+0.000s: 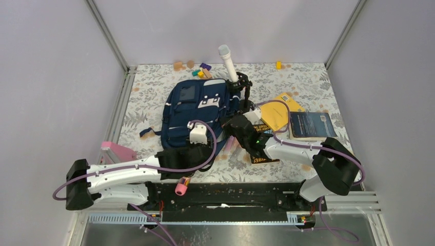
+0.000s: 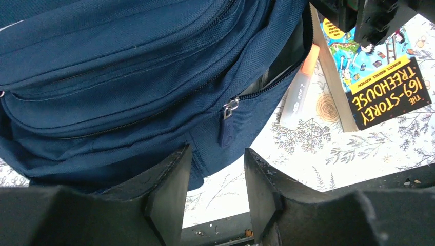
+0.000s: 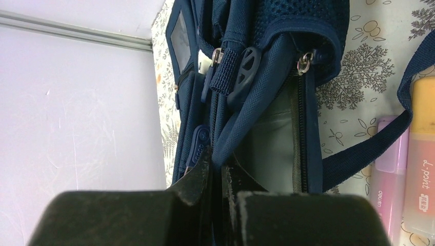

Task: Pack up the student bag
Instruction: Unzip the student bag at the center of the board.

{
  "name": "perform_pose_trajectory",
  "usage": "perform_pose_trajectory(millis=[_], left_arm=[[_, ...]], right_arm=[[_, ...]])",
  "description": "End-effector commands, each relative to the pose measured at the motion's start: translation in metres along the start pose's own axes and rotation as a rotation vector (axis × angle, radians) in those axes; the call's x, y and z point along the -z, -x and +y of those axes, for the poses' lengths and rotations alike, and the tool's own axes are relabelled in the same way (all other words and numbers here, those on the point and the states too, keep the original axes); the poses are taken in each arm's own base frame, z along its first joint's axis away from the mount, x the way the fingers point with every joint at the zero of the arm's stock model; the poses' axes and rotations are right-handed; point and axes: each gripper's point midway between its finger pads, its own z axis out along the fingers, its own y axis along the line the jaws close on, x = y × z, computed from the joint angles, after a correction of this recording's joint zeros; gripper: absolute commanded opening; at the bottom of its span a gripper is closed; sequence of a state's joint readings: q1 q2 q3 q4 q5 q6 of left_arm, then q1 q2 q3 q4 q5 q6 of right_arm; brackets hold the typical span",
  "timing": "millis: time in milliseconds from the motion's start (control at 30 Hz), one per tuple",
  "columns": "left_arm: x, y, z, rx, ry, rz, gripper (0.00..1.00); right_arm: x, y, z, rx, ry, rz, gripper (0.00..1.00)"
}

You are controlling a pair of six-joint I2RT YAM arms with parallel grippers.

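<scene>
The student bag [image 1: 197, 107], a navy backpack, lies in the middle of the floral table. Its main zip stands partly open and shows grey lining [image 3: 269, 148]. My right gripper [image 3: 218, 164] is shut on the fabric edge of that opening, at the bag's right side [image 1: 229, 124]. My left gripper [image 2: 216, 154] is open just above the bag's near corner [image 1: 214, 147], with navy fabric and table showing between its fingers. A zipper pull [image 2: 227, 120] hangs just beyond the left fingertips.
A "169-Storey Treehouse" book [image 2: 384, 92] and an orange highlighter [image 2: 302, 87] lie beside the bag's opening. A pink highlighter [image 3: 390, 174] lies alongside. A yellow book [image 1: 281, 110] and a dark book [image 1: 310, 125] rest at right. A white cylinder [image 1: 228, 62] stands behind; a pink object [image 1: 118, 152] lies left.
</scene>
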State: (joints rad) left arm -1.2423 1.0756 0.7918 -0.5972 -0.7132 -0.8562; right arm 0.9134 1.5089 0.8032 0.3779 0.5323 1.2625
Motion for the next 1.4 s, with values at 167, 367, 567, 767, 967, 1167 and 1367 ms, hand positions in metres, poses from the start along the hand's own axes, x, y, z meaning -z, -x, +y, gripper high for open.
perform_pose_trajectory(millis=[167,367,567,767,967,1167,1367], left_arm=[[-0.011,0.015,-0.029,0.086,-0.08,-0.074,0.44],[-0.023,0.01,-0.033,0.085,-0.051,-0.064,0.44],[-0.036,0.011,-0.027,0.138,0.026,-0.072,0.37],[-0.041,0.012,-0.021,0.174,0.081,-0.098,0.18],[-0.045,0.01,-0.021,0.161,0.091,-0.099,0.0],[-0.043,0.006,-0.012,0.148,0.117,-0.089,0.0],[-0.041,-0.003,-0.001,0.137,0.135,-0.077,0.0]], right_arm=[[0.014,0.049,0.059,-0.079,0.135,-0.156,0.0],[0.016,0.052,0.057,-0.067,0.136,-0.168,0.0],[0.016,0.047,0.06,-0.063,0.146,-0.146,0.0],[0.018,0.053,0.057,-0.052,0.147,-0.176,0.0],[0.021,0.057,0.052,-0.037,0.142,-0.192,0.0],[0.02,0.059,0.046,-0.038,0.131,-0.211,0.0],[0.022,0.066,0.039,-0.023,0.112,-0.25,0.0]])
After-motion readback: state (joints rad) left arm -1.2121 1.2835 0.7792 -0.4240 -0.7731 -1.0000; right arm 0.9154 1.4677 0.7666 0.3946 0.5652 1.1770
